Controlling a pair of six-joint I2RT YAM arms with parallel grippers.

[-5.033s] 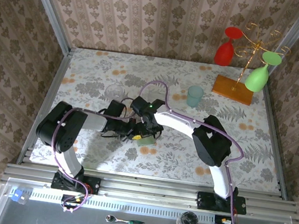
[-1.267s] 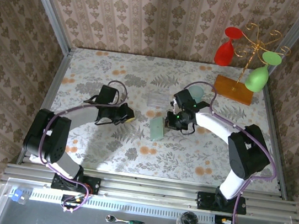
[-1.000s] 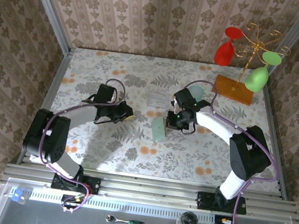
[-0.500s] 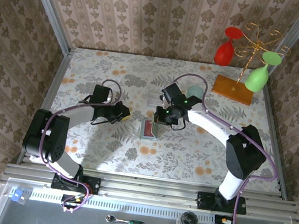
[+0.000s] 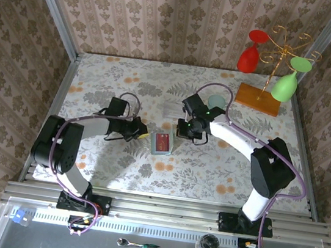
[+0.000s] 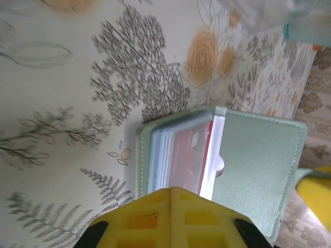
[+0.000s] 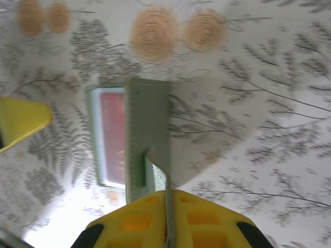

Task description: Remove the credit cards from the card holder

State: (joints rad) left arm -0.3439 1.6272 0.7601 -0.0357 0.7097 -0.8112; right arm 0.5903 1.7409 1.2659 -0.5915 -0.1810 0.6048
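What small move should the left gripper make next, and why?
Probably open the left gripper and ease it onto the edge of the red card. Its jaws are shut at the edge of the holder, which lies open while the right gripper pinches its flap.

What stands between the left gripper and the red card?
No separate object: the right gripper holds the card holder open by its cover, and the left gripper sits right at the visible red card.

Matt, stitched card holder (image 6: 258,160); glossy red plastic credit cards (image 6: 186,160)
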